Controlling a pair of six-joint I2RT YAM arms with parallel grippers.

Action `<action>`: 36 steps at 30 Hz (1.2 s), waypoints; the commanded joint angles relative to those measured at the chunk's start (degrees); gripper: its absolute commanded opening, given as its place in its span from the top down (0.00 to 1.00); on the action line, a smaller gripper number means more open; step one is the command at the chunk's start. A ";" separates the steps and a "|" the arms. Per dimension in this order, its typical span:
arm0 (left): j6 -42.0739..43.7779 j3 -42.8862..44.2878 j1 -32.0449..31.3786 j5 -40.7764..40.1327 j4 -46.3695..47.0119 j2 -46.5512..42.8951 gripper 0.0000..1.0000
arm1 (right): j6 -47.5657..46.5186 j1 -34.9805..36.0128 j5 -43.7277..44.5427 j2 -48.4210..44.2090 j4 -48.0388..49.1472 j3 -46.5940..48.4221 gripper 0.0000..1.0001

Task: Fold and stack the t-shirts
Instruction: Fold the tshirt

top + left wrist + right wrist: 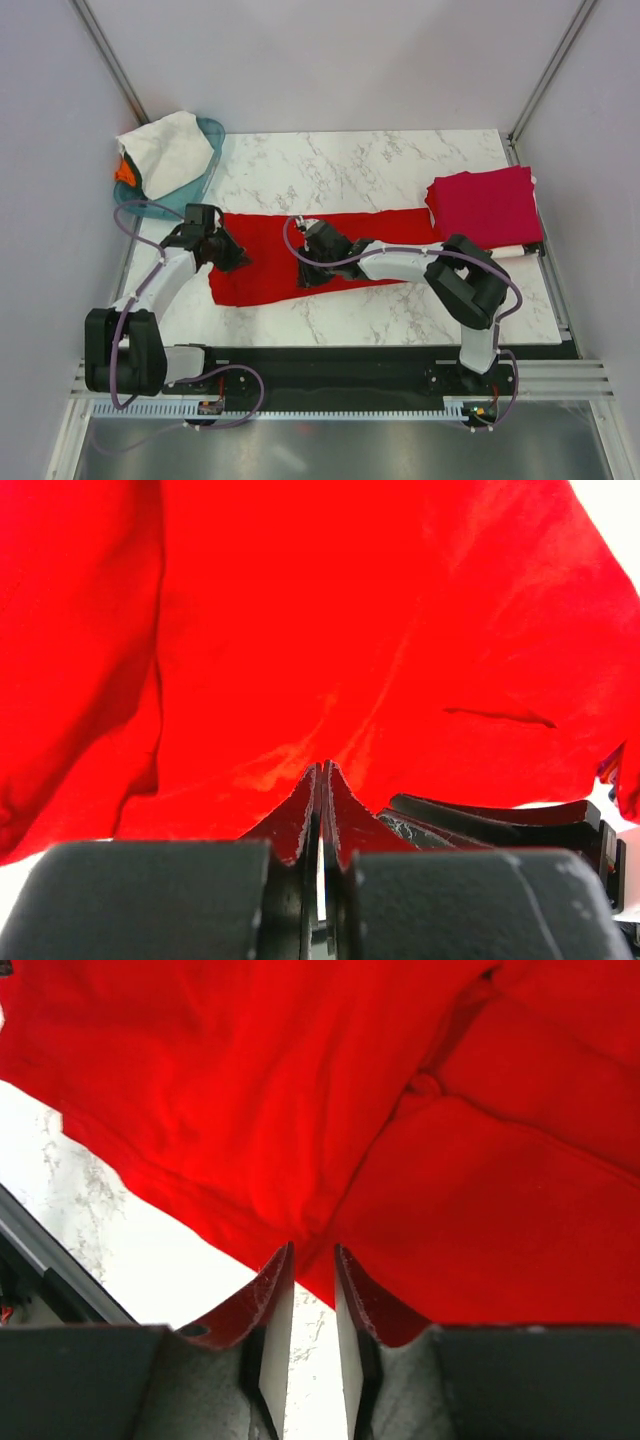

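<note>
Meanwhile, teal basket (214,140) holds the white t-shirt (170,150); the left arm's jaws clamp the red t-shirt (265,275).

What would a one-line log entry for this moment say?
bright red cloth t-shirt spread out | left pincer shut on it | right pincer at its edge, grip unclear | crimson cloth t-shirt folded at right

Bright, even light; wrist views oversaturated, soft.

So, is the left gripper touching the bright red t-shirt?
Touching. In the left wrist view the left gripper is shut, and the edge of the red t-shirt runs right into its closed fingertips.
</note>
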 commanded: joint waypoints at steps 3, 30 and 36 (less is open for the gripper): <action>-3.49 -5.06 -0.14 1.31 6.85 -3.33 0.98 | -1.16 1.30 -1.13 2.18 -1.42 3.85 0.76; -7.45 -14.48 -0.23 -5.20 8.53 -0.78 0.98 | -2.91 0.77 4.49 -2.29 -6.87 1.21 0.81; -3.95 -11.76 -0.67 -10.20 6.17 -11.05 0.98 | -3.00 -1.42 5.63 -6.50 -7.31 0.69 0.73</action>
